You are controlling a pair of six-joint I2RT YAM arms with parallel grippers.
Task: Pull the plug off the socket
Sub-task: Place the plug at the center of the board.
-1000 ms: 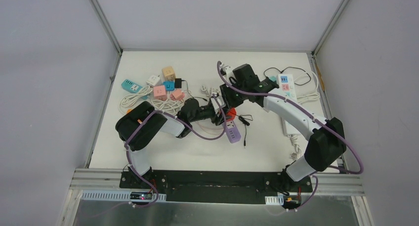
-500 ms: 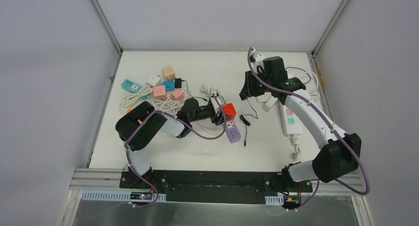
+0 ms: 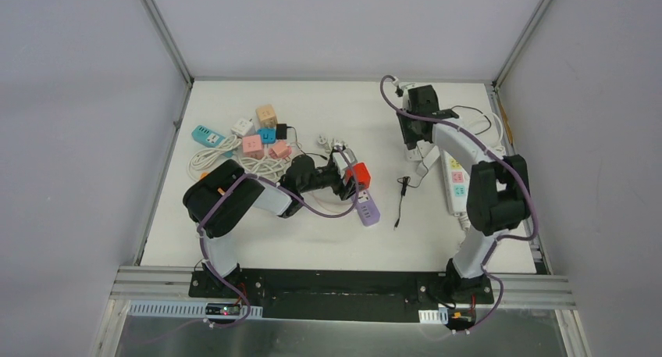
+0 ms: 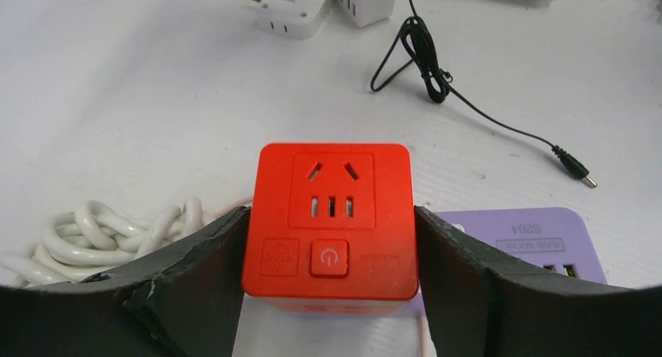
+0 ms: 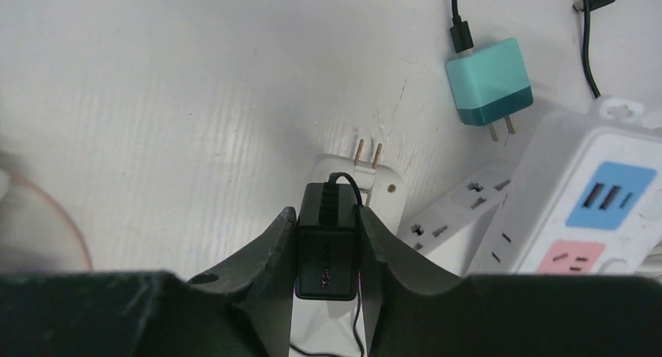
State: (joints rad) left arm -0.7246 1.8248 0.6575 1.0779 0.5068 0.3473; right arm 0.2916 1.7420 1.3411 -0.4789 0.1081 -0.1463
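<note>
My right hand (image 5: 326, 216) pinches black plug (image 5: 326, 255), well right of red socket cube (image 4: 332, 177); my left hand (image 4: 332, 212) clamps cube.

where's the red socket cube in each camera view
Top external: the red socket cube sits mid-table at the left hand, with the purple strip just nearer the arm bases.
Left wrist: it fills the centre between that hand's fingers, purple strip to its right.
Right wrist: not in it.
Shared landmark: the thin black cable, apparently the adapter's, gripped by the right hand.
</note>
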